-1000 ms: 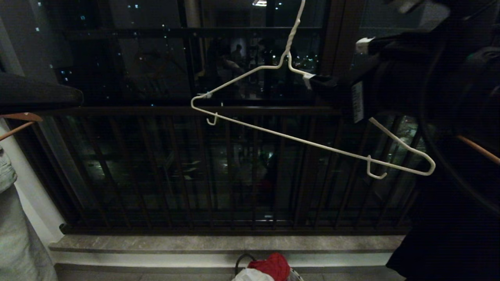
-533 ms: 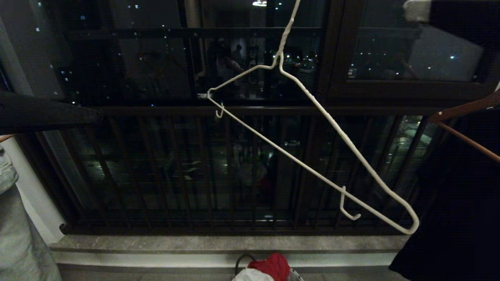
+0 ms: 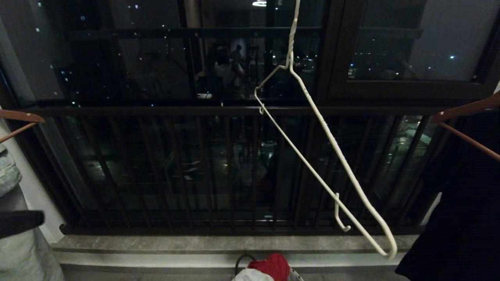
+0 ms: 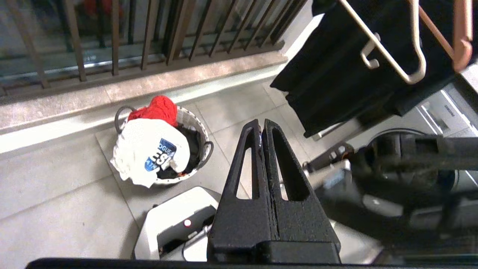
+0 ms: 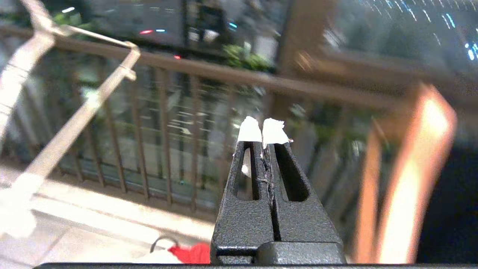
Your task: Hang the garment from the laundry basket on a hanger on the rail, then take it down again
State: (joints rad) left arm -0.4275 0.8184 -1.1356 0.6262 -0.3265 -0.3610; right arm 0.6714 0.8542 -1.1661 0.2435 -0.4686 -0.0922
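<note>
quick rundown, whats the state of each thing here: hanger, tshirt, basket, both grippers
hanger: bare, hanging tilted, nothing gripping it
T-shirt: crumpled in the basket, draped over its rim
laundry basket: upright on the floor, full of clothes
left gripper: shut, empty
right gripper: shut, empty
black garment: hanging on an orange-brown hanger

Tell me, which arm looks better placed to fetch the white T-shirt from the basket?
Probably the left. The left gripper, shut and empty, hangs above the laundry basket holding the garment; the right gripper faces the balcony railing.
</note>
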